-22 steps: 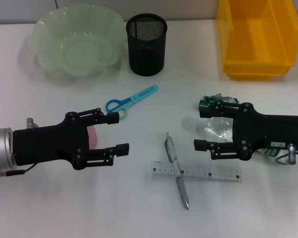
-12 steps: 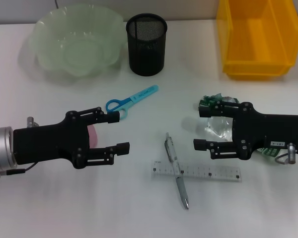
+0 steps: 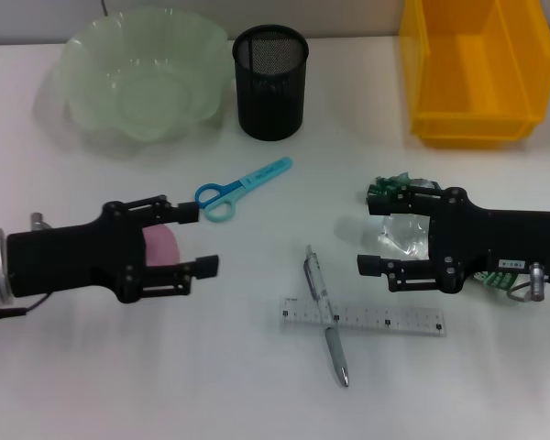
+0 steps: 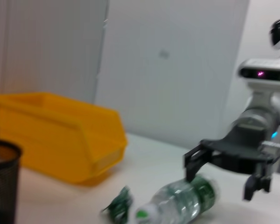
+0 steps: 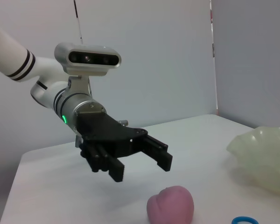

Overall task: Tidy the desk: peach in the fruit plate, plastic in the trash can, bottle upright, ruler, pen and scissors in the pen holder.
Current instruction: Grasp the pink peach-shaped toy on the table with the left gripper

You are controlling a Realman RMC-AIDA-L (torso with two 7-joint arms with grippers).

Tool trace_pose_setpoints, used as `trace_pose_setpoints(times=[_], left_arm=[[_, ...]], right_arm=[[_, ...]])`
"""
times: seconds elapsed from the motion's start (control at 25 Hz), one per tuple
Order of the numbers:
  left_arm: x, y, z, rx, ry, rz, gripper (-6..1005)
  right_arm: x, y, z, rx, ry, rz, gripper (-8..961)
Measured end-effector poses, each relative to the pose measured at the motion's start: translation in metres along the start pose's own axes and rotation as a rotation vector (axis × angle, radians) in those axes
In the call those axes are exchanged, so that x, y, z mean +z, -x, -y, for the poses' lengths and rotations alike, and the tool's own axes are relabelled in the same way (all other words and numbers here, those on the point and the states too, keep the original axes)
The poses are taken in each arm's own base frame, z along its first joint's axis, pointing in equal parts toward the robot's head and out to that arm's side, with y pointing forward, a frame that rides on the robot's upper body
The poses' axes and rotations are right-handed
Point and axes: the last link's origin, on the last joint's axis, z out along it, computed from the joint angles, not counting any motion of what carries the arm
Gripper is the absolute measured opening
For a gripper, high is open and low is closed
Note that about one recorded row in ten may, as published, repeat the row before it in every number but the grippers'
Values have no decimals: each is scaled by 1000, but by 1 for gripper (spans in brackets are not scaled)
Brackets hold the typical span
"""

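Note:
The pink peach [image 3: 159, 246] lies on the white desk [image 3: 257, 385], and my left gripper [image 3: 199, 238] hovers open over it. The right wrist view shows that gripper [image 5: 142, 170] above the peach [image 5: 170, 204], not touching. The bottle [image 3: 399, 236] lies on its side under my open right gripper [image 3: 370, 236], which the left wrist view shows as the gripper [image 4: 223, 179] just above the bottle [image 4: 182, 203]. The crumpled green plastic [image 3: 385, 188] sits beside the bottle's cap end. Scissors [image 3: 243, 183], pen [image 3: 325, 316] and ruler [image 3: 362, 318] lie mid-desk, the pen across the ruler.
At the back stand the pale green fruit plate [image 3: 92, 55], the black mesh pen holder [image 3: 270, 82] and the yellow trash can [image 3: 477, 64]. Bare desk lies along the front edge and between the two arms.
My left gripper has drawn back to the left and slightly away from the front edge, so more of the peach shows between its fingers. The right arm has not moved.

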Motion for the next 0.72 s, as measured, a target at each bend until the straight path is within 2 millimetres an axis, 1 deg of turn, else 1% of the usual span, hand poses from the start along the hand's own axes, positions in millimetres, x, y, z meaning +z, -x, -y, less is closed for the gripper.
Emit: trace_pose_setpoints(times=[0.04, 0.12, 0.24, 0.32, 0.36, 0.48, 0.52, 0.56, 0.6, 0.72], left_arm=[[-9, 1, 6, -14, -37, 37, 737], [-15, 1, 13, -24, -78, 72, 732], [-20, 2, 23, -44, -121, 128, 724], [-21, 2, 25, -48, -132, 141, 719], [-25, 3, 33, -59, -181, 184, 716], [-25, 3, 33, -59, -181, 184, 708], [-26, 4, 39, -60, -213, 211, 706], [-26, 4, 39, -60, -213, 211, 703], [-29, 8, 46, -82, -245, 275, 700], [-34, 12, 50, -101, -274, 311, 692]], right_arm=[[0, 0, 0, 0, 0, 0, 797], [0, 0, 0, 1, -1, 0, 797], [-1, 0, 0, 3, -7, 6, 797], [-2, -1, -1, -2, -5, 8, 797], [-2, -1, -2, -6, -3, 9, 797], [-2, -1, -2, -12, -1, 10, 797], [-2, -1, -2, -15, 0, 10, 797], [-2, -1, -3, -16, 2, 10, 797], [-2, -1, -3, -17, 3, 10, 797], [-2, -1, -4, -23, 13, 13, 797]])
